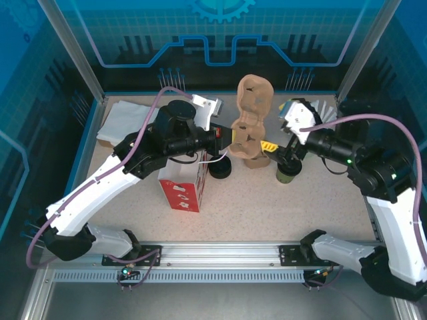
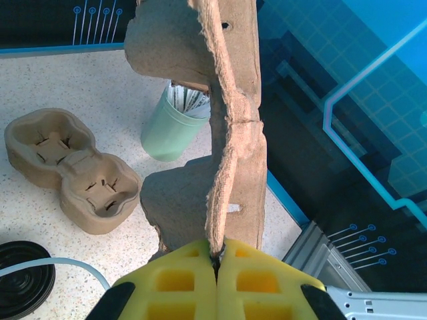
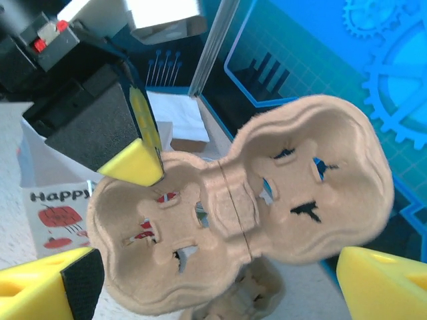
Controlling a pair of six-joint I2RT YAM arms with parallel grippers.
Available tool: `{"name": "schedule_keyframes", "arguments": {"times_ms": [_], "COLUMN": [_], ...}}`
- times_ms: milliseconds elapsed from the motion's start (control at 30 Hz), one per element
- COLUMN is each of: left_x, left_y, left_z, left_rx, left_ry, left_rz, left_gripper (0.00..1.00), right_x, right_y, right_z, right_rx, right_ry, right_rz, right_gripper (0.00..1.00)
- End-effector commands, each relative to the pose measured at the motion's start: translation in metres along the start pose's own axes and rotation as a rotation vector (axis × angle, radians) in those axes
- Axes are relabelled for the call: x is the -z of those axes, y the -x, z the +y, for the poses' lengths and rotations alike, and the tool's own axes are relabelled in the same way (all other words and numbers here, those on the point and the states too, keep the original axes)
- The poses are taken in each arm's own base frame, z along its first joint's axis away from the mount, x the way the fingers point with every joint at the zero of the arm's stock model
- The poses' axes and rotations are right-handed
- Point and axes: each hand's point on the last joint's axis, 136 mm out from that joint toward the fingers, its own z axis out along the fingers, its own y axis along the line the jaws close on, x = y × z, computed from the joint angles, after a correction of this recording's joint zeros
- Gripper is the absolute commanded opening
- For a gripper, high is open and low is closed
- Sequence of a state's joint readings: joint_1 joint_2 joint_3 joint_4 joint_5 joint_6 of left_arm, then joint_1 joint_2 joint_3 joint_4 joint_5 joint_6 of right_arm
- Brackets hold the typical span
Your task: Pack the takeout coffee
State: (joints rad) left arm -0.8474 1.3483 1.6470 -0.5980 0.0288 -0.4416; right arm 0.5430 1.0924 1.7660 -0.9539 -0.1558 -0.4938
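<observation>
The dark green paper cup (image 1: 288, 174) stands on the table right of centre, its top partly hidden by my right arm. A round black lid (image 1: 220, 171) (image 2: 23, 280) lies apart from it beside the gift bag. My left gripper (image 1: 230, 137) (image 2: 217, 257) is shut on the edge of a brown pulp cup carrier (image 1: 253, 100) (image 2: 227, 133) (image 3: 240, 200) and holds it upright above the table. My right gripper (image 1: 272, 148) (image 3: 213, 297) stands wide open just right of that carrier, above the cup, with nothing between its fingers.
A second pulp carrier (image 1: 248, 159) (image 2: 73, 173) lies on the table under the raised one. The white and red gift bag (image 1: 181, 183) (image 3: 53, 207) stands left of centre. A pale green tumbler of sticks (image 2: 170, 123) is at the back right, and white paper (image 1: 127, 120) at the back left.
</observation>
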Motion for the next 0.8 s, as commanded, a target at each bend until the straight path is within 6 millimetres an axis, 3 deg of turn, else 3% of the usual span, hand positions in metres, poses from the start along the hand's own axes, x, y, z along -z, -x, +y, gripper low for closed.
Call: {"name": "schedule_keyframes", "arguments": {"times_ms": [0,300,433,767], "left_x": [0.007,0.006,0.007,0.01], "left_y": [0.006,0.003,0.002,0.003], "left_z": [-0.007,-0.011,-0.011,-0.005], "left_rx": [-0.03,-0.035,-0.039,-0.051], "left_ry": [-0.013,-0.028,-0.026,0.008], "left_rz": [-0.033,-0.021,-0.02,-0.024], "left_gripper": [0.0,0.0,0.0,0.03], "right_x": [-0.02,-0.059,-0.07,-0.076], "right_y": [-0.024,-0.028,-0.031,-0.035], "right_z": [-0.008,-0.015,-0.013,-0.005], "right_rx": [0.172,0.227,0.222,0.201], "right_ry": [-0.053,-0.043,-0.024,0.02], "right_rz": [0.176,0.258,0.271,0.279], "right_gripper": [0.91,0.83,0.72,0.4]}}
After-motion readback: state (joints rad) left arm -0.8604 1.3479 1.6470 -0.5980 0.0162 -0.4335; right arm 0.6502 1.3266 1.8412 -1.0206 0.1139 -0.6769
